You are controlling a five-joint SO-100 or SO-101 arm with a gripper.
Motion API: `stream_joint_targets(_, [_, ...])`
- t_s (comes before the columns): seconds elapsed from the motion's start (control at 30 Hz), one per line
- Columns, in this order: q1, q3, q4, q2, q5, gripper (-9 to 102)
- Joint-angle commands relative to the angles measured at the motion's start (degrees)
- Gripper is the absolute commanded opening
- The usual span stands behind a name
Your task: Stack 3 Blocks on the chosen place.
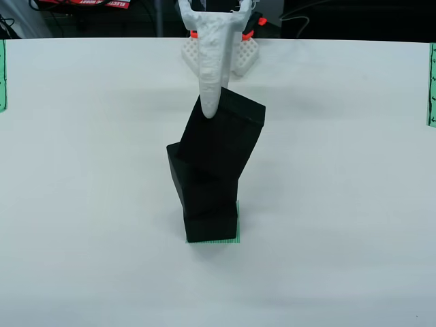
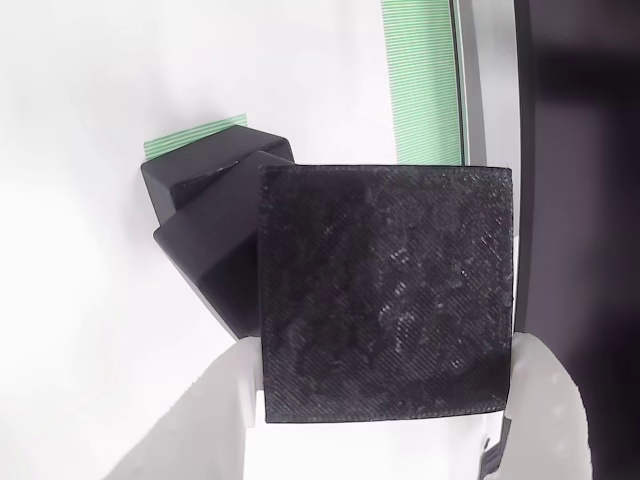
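Three black blocks form a crooked stack in the front view. The bottom block sits on the chosen place, a green striped square that peeks out along its right and front edges. The middle block is twisted and leans to the left. The top block is tilted over it, held by my white gripper. In the wrist view my gripper is shut on the dotted top block, with a white finger on each side. The lower blocks and the green stripes show behind it.
The white table has narrow green strips with black marks at its left edge and right edge. The arm's white and orange base stands at the back. A green striped strip and a dark border appear in the wrist view.
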Motion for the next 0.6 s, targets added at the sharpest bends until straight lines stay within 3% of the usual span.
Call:
stream_joint_targets(0.0, [0.8, -0.3, -1.0, 1.4, 0.4, 22])
stream_joint_targets(0.57, [1.5, 0.3, -1.1, 0.4, 0.4, 25])
